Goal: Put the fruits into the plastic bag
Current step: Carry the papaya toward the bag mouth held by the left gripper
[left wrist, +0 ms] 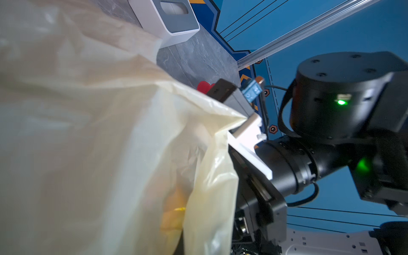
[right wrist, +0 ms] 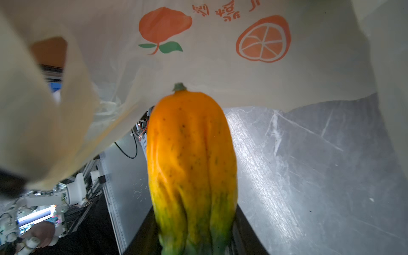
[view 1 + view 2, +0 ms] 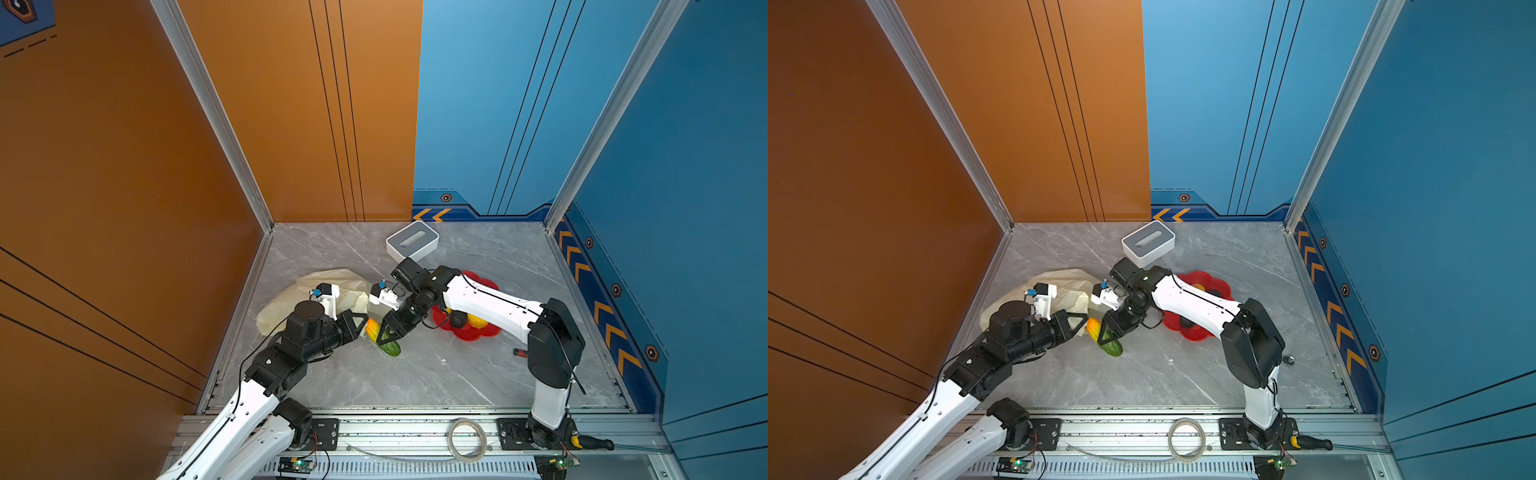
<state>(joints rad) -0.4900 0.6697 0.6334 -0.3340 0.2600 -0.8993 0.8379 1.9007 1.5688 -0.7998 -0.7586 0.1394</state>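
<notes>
The cream plastic bag [image 3: 324, 282] [image 3: 1065, 282] lies at the left, its near edge lifted. My left gripper [image 3: 360, 322] [image 3: 1080, 323] is shut on that edge; in the left wrist view the bag film [image 1: 88, 132] hides the jaws. My right gripper [image 3: 384, 332] [image 3: 1104, 332] [image 2: 194, 238] is shut on a long orange-yellow-green fruit [image 3: 372, 328] [image 3: 1093, 327] [image 2: 192, 154]. Its stem end points into the raised bag mouth [image 2: 220, 72]. A dark avocado [image 3: 457, 319] and a yellow fruit [image 3: 476, 320] rest in the red dish.
The red flower-shaped dish [image 3: 469, 334] [image 3: 1192, 334] sits under the right arm. A white-and-grey box [image 3: 411, 241] [image 3: 1148, 243] [image 1: 172, 17] stands at the back. A small red-handled tool [image 3: 521, 352] lies near the right arm's base. A tape roll [image 3: 467, 444] rests on the front rail.
</notes>
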